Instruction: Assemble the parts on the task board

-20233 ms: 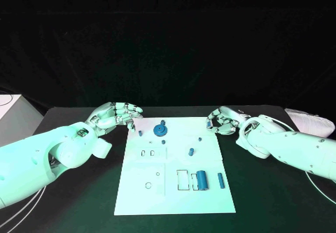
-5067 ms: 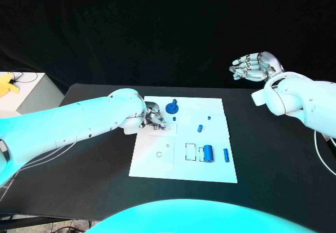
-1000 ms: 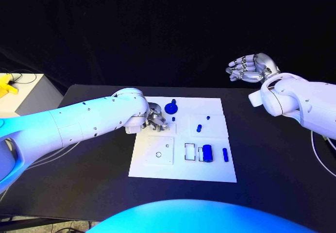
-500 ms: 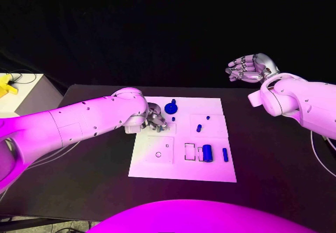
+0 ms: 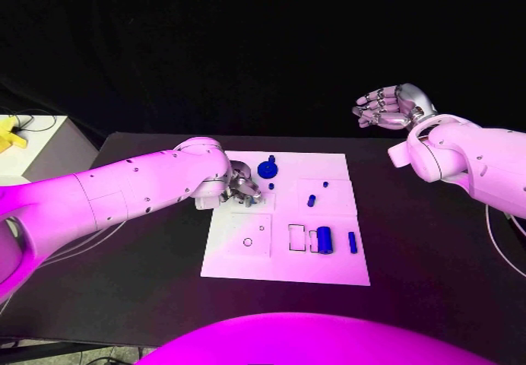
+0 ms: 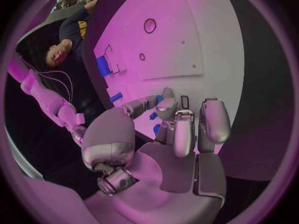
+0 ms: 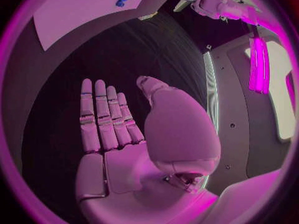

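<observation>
The white task board [image 5: 285, 262] lies in the middle of the black table. My left hand [image 5: 241, 188] hovers fingertips-down over its far left part. In the left wrist view, small bits of blue [image 6: 153, 116] show between the curled fingers [image 6: 181, 127]; whether they are pinched is unclear. A blue gear [image 5: 267, 169] stands just beyond that hand, with a small peg [image 5: 272, 185] beside it. A short peg [image 5: 312, 201], a thick cylinder [image 5: 324, 239] and a thin pin [image 5: 352, 242] lie further right. My right hand [image 5: 390, 106] hangs raised beyond the table's far right, holding nothing, its fingers [image 7: 102, 117] straight.
A rectangular slot [image 5: 297, 237] and a small round hole [image 5: 248, 242] mark the board's near half. A white box [image 5: 33, 152] with a yellow thing [image 5: 10, 132] on it stands off the table's left. Bare black table [image 5: 438, 251] lies right of the board.
Over the last second nothing has visibly moved. Since the earliest frame my left hand has come down over the board and my right hand has risen away from it.
</observation>
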Robot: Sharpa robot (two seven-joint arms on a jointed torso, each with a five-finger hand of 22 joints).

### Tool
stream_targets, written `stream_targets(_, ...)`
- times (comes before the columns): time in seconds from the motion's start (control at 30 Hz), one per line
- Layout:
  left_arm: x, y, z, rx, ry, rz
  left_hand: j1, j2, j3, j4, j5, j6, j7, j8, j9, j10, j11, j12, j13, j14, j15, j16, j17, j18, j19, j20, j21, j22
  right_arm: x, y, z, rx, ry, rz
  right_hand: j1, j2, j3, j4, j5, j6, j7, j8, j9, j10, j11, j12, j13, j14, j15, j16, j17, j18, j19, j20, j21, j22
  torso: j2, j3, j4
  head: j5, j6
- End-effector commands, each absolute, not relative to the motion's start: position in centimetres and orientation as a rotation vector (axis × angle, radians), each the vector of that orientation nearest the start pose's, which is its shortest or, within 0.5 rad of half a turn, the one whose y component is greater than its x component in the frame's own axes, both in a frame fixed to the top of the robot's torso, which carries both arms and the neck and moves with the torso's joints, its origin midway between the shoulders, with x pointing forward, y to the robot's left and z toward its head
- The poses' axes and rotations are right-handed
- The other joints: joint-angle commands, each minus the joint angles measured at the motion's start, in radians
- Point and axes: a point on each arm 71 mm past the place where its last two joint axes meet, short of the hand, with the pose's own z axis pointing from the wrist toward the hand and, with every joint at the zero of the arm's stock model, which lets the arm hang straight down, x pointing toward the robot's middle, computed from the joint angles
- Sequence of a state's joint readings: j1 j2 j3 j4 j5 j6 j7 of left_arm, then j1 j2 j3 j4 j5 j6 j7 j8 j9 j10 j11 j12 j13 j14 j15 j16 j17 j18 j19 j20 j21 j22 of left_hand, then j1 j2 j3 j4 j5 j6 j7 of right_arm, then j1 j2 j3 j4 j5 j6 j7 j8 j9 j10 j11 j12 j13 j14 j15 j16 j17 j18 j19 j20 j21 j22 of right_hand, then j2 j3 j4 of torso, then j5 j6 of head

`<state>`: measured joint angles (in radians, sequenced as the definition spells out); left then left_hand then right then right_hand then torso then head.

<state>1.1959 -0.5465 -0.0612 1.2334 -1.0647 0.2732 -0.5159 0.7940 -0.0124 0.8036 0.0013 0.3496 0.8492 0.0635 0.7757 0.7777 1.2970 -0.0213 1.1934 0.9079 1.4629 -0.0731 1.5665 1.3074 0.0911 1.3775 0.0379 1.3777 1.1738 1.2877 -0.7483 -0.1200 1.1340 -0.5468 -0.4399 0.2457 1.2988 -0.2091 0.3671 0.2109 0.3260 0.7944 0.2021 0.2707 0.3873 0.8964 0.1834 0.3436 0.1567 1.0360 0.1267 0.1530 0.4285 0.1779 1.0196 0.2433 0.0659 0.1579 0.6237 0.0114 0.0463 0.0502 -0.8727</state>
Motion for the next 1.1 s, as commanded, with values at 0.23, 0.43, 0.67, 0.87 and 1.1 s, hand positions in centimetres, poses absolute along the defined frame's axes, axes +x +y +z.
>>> stream_targets(0.23,50.6,14.0,-25.5,-0.103,2.479,-0.454,0.05,0.034,0.084,0.005,0.004,0.013,-0.015,-0.002,-0.001,-0.008,0.0,-0.005,-0.002,0.108,0.001,0.004,0.263,-0.01,-0.008,0.001,-0.005,-0.002,55.8,-28.4,-17.5,0.632,1.452,0.93,-0.008,-0.001,-0.001,-0.007,0.006,-0.005,0.045,-0.004,-0.002,0.007,0.001,-0.001,-0.001,0.003,0.007,-0.005,-0.001,0.006,-0.006,-0.001,0.0,-0.001,0.0,0.0004,-0.0001,0.0,0.0)
stream_targets(0.43,50.5,13.9,-25.4,-0.096,2.497,-0.469,0.052,0.035,0.093,0.002,0.005,0.013,-0.016,-0.001,-0.001,-0.009,0.0,-0.007,-0.005,0.108,0.001,0.004,0.263,-0.01,-0.009,0.002,-0.005,-0.003,55.8,-28.4,-17.5,0.632,1.455,0.929,-0.008,-0.001,-0.001,-0.007,0.007,-0.005,0.045,-0.004,-0.002,0.007,0.001,-0.001,-0.003,0.003,0.007,-0.005,-0.002,0.006,-0.006,-0.001,0.0,-0.002,0.0,0.0003,-0.0002,-0.001,0.0)
stream_targets(0.67,50.5,13.8,-24.9,-0.083,2.51,-0.483,0.056,0.034,0.106,-0.003,0.007,0.015,-0.016,0.001,-0.001,-0.007,0.0,-0.005,-0.002,0.108,0.001,0.004,0.263,-0.011,-0.007,0.002,-0.003,0.001,55.8,-28.4,-17.6,0.634,1.459,0.928,-0.009,-0.001,-0.002,-0.007,0.007,-0.005,0.045,-0.005,-0.002,0.007,0.001,-0.001,-0.004,0.003,0.007,-0.006,-0.003,0.006,-0.006,-0.001,0.0,-0.003,-0.001,0.0005,0.001,-0.003,0.0)
stream_targets(0.87,50.7,13.8,-24.2,-0.052,2.541,-0.492,0.059,0.027,0.122,-0.013,0.01,0.019,-0.017,0.002,-0.002,-0.001,0.0,0.0,0.007,0.108,0.001,0.004,0.263,-0.012,-0.004,0.002,0.0,0.007,55.8,-28.4,-17.7,0.634,1.462,0.929,-0.009,-0.001,-0.002,-0.007,0.007,-0.005,0.045,-0.005,-0.002,0.007,0.001,-0.001,-0.004,0.003,0.007,-0.006,-0.003,0.006,-0.006,-0.001,0.0,-0.003,-0.001,-0.0001,0.0012,-0.002,0.0)
stream_targets(1.1,51.1,14.1,-23.3,-0.014,2.575,-0.485,0.061,0.024,0.129,-0.018,0.011,0.022,-0.017,0.001,-0.003,0.002,-0.001,0.003,0.012,0.108,0.001,0.004,0.263,-0.012,-0.003,0.002,0.001,0.009,55.8,-28.4,-17.8,0.635,1.464,0.929,-0.009,-0.001,-0.002,-0.007,0.007,-0.005,0.045,-0.005,-0.002,0.007,0.001,-0.001,-0.004,0.003,0.007,-0.006,-0.003,0.006,-0.006,-0.001,0.0,-0.003,-0.001,-0.0002,0.0013,-0.003,0.0)
